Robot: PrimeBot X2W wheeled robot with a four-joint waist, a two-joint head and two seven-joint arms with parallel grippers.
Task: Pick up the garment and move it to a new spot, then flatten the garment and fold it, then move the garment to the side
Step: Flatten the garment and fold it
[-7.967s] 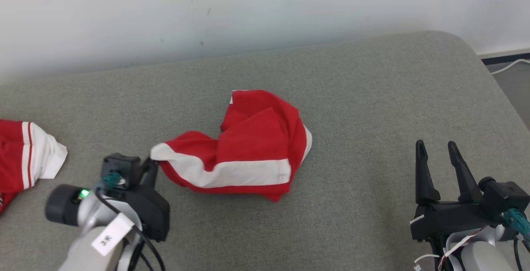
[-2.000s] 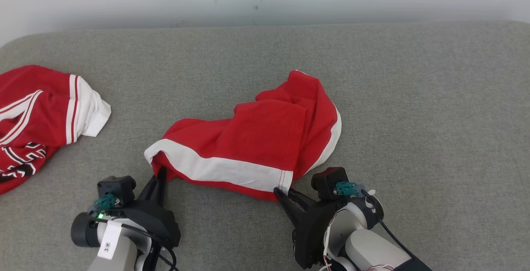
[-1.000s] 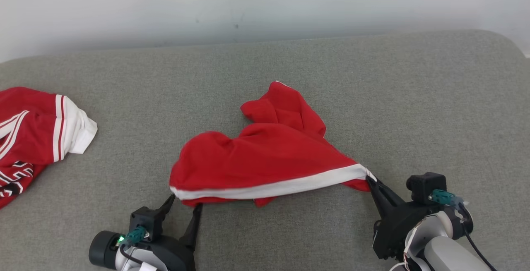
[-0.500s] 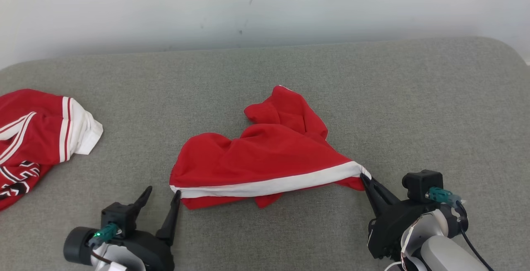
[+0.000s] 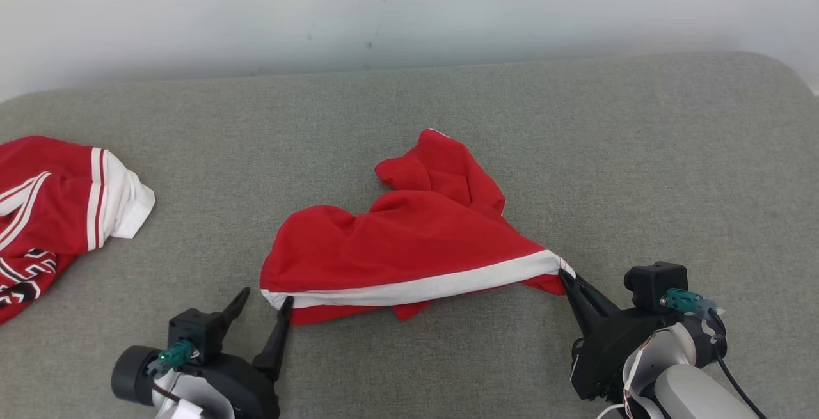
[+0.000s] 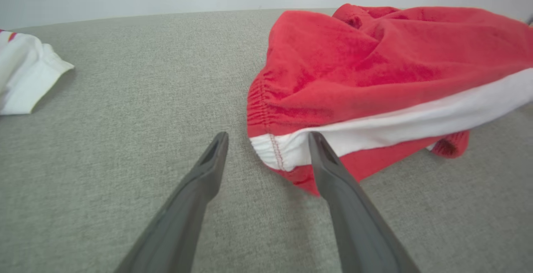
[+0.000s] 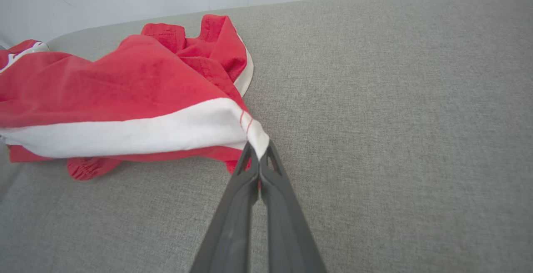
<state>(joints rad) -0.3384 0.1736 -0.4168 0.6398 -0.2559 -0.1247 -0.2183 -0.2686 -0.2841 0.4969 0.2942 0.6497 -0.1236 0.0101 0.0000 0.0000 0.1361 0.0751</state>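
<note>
Released by the spread left gripper, the garment lies on grey upholstery, right gripper clamping its corner.

Looked forward and down from the head, high behind the left gripper and right gripper. Sighted low and close along each gripper's own fingers from the wrists. Shared the garment, just ahead of both fingertips.

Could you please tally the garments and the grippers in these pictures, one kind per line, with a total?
Garments: 2, the red garment in the middle and the striped garment at the left edge.
Grippers: 2, the left gripper open, the right gripper shut on the red garment's white-banded corner.
Total: 4
</note>
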